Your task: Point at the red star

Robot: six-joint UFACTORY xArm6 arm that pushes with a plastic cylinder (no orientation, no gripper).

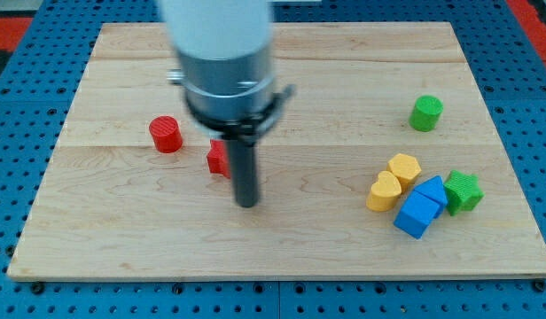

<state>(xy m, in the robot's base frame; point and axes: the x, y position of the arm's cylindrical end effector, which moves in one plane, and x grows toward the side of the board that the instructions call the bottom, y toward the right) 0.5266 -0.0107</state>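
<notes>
The rod is carrying no jaws and is holding nothing; it is ending in a plain dark tip (pixel 246 203), which is moving close to board level near the middle of the wooden board (pixel 282 252); whether the rod's side is touching any block cannot be told.

The arm is hanging straight down from the view's top, its pale, blurred housing (pixel 218 40) and dark collar (pixel 230 105) sitting directly above the rod.

The red star (pixel 218 158) is lying at about 11 o'clock from the tip, just beside the rod and partly hidden behind it; its shape is only partly showing. The red cylinder (pixel 166 134) is standing further out toward 10 o'clock, apart from the star.

Well away at 3 o'clock a cluster is sitting together: the yellow hexagonal block (pixel 404 167), a yellow heart-like block (pixel 384 191) just beside it, two blue blocks (pixel 417 215) (pixel 432 190) and the green star (pixel 464 190) at the cluster's outer edge. The green cylinder (pixel 425 113) is standing alone at about 2 o'clock.
</notes>
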